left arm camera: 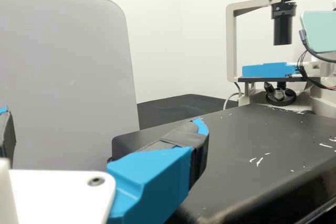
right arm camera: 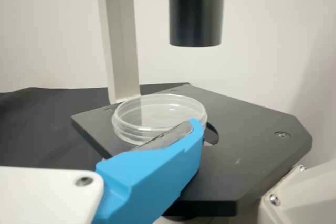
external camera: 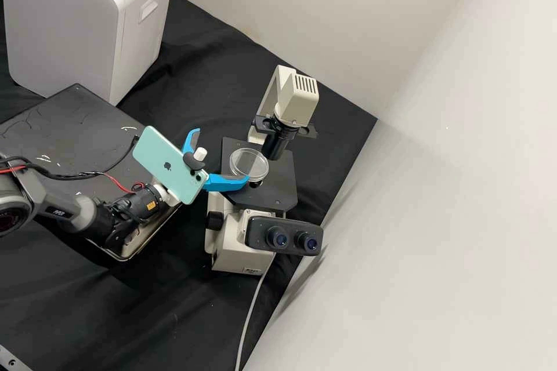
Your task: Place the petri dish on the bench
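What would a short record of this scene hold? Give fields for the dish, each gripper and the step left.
Dish: clear petri dish, flat on the microscope stage, not yet on the bench.
Right gripper: open, one finger's tip at the dish's near side.
Left gripper: open, near a black box, far from the dish.
Step left: grasp the dish, lift it, set it on the bench.
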### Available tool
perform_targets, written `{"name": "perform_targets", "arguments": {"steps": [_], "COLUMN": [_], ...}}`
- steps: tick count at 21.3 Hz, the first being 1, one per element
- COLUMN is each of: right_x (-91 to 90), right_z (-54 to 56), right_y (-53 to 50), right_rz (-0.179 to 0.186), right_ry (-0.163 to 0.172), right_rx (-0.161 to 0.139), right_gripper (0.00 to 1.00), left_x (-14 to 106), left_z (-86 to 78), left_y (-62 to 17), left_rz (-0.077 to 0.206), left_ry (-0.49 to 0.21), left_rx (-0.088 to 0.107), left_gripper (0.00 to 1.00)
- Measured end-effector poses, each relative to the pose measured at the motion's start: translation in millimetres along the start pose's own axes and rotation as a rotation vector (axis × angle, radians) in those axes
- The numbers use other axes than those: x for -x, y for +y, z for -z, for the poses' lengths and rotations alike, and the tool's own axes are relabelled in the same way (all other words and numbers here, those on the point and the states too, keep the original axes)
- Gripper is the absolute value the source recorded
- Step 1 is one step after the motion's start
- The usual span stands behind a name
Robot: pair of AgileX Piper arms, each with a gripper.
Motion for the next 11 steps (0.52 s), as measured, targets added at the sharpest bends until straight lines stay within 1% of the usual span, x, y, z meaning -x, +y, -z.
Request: {"name": "perform_targets", "arguments": {"steps": [4,9,10,11], "right_x": [-7.1,-10.5,-10.8,-10.9], "right_z": [-4.3,-10.0,-11.0,-12.1], "right_y": [1.0,6.1,7.7,8.9], "right_rz": [-0.003,-0.019,-0.023,-0.025], "right_ry": [-0.007,-0.020,-0.022,-0.028], "right_rx": [-0.001,0.000,-0.001,-0.004], "right_gripper": [1.00,1.00,1.00,1.00], "left_x": [0.1,-0.2,-0.5,-0.6], "left_z": [-0.7,-0.9,-1.1,-1.0], "left_y": [-0.1,-1.3,-2.3,-2.7], "left_rz": [0.000,0.006,0.011,0.014], "left_ry": [-0.001,0.007,0.005,0.008], "left_rx": [0.003,0.008,0.003,-0.009], "left_gripper": [1.00,1.00,1.00,1.00]}}
